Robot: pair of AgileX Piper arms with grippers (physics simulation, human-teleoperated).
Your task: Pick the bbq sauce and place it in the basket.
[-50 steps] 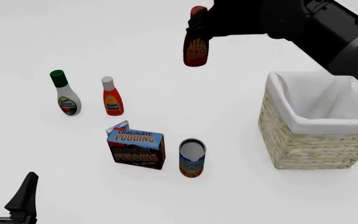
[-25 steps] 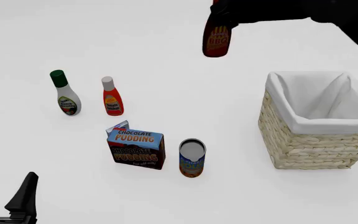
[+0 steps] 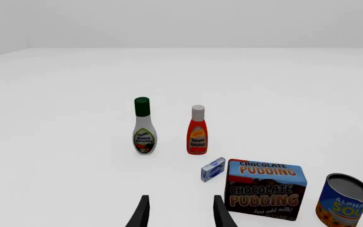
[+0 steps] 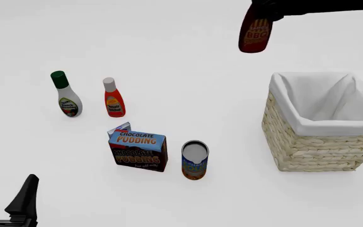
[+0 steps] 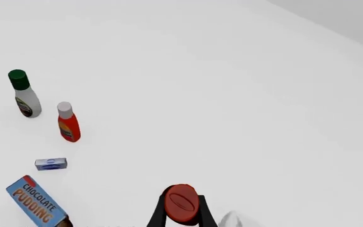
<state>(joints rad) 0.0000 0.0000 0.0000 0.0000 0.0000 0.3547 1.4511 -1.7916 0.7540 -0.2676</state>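
Observation:
The bbq sauce [image 4: 255, 34], a dark maroon bottle with an orange "BBQ" label, hangs in the air at the top of the front view, up and to the left of the basket. My right gripper [image 4: 262, 12] is shut on its top. In the right wrist view the fingers [image 5: 159, 213] clamp the bottle's red cap [image 5: 181, 202]. The basket [image 4: 307, 151] is straw-coloured wicker with a white cloth lining and stands at the right, with nothing in it. My left gripper [image 4: 8, 194] is open and empty at the near left corner; it also shows in the left wrist view [image 3: 180, 213].
A white bottle with a green cap [image 4: 66, 97] and an orange-red bottle with a white cap [image 4: 113, 99] stand at the left. A chocolate pudding box [image 4: 138, 151], a small blue box [image 4: 119, 128] behind it and a soup can [image 4: 194, 161] sit near the middle.
My right gripper has carried the bbq sauce to the right, toward the basket, staying high above the table. The left arm and the other objects have not moved.

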